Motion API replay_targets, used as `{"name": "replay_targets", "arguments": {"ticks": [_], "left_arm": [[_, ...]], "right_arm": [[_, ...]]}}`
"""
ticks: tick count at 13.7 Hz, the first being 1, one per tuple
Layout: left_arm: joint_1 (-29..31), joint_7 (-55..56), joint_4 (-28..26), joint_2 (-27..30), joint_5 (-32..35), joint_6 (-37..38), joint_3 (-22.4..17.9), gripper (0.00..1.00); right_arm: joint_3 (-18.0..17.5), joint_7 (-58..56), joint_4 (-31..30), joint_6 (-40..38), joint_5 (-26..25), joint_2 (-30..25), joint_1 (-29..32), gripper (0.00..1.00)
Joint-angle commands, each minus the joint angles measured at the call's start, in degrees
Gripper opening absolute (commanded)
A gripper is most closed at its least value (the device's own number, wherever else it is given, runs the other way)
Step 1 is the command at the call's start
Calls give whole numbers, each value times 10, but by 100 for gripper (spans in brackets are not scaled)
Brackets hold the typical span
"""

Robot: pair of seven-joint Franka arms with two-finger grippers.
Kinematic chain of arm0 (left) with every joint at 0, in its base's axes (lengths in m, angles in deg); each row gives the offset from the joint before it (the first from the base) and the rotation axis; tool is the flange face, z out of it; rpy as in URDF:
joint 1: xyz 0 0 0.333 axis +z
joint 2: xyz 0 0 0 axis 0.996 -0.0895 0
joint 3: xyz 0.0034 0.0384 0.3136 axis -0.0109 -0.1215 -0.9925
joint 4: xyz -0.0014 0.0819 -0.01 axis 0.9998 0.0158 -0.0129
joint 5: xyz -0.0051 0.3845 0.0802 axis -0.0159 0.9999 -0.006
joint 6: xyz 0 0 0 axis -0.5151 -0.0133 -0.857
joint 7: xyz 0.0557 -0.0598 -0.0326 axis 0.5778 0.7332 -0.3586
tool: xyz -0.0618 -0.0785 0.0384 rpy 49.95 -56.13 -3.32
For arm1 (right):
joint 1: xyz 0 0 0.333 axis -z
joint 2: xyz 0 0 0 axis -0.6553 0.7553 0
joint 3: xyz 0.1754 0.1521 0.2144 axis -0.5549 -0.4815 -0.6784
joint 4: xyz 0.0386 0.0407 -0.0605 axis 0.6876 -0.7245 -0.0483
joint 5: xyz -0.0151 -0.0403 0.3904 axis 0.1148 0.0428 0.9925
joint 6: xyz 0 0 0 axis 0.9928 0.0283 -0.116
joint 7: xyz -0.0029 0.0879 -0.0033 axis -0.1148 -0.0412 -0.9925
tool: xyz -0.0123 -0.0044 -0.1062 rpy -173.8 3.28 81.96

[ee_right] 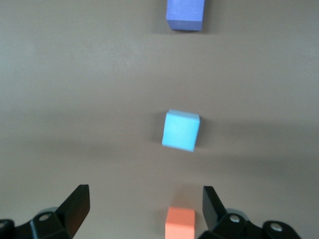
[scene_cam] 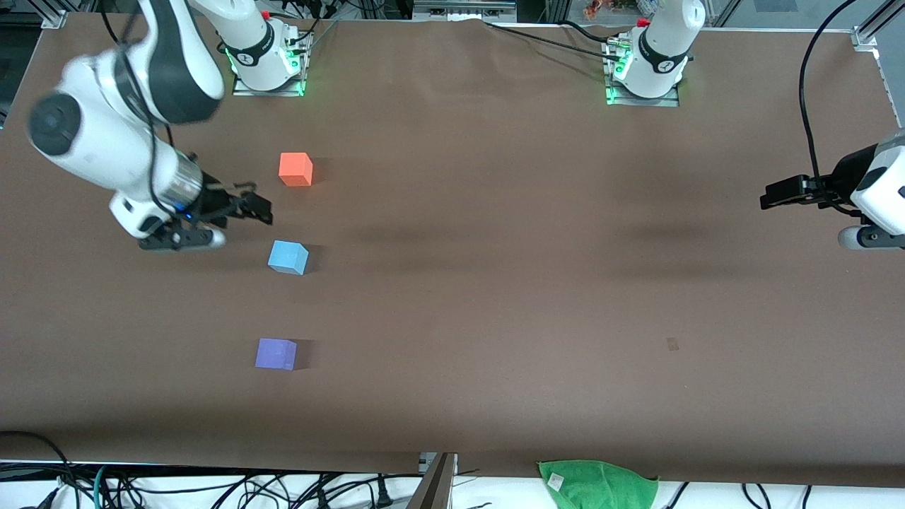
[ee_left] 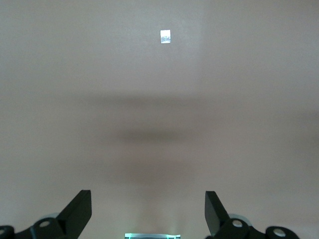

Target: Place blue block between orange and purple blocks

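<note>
Brown table [scene_cam: 495,283], green cloth [scene_cam: 597,484] at edge

Three blocks sit on counter [scene_cam: 495,212] toward right arm's end, in a rough row running toward front camera, all apart. Orange block [scene_cam: 295,169] farthest from camera; blue block [scene_cam: 288,256] between; purple block [scene_cam: 276,353] nearest. Blue block turned slightly askew vs. the others. Right pincer [scene_cam: 247,212] up over counter just beside blue block, holding nothing. Left pincer [scene_cam: 778,194] over bare counter at left arm's end, well apart from blocks. Cloth [scene_cam: 597,484] at counter edge nearest camera.
</note>
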Motion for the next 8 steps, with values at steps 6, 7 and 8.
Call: {"name": "replay_targets", "arguments": {"ticks": [6,7,8], "left_arm": [[-1,-7,15,-10,-3,3,-1,100],[-1,-7,15,-13,-3,3,-1,100],[-1,-7,15,-13,-3,3,-1,100]], "right_arm": [[22,4,143,-166,-58,-17,2,100],[20,0,150,-168,-73,-13,11,100],[8,-5,154,-167,-90,-11,32,100]]}}
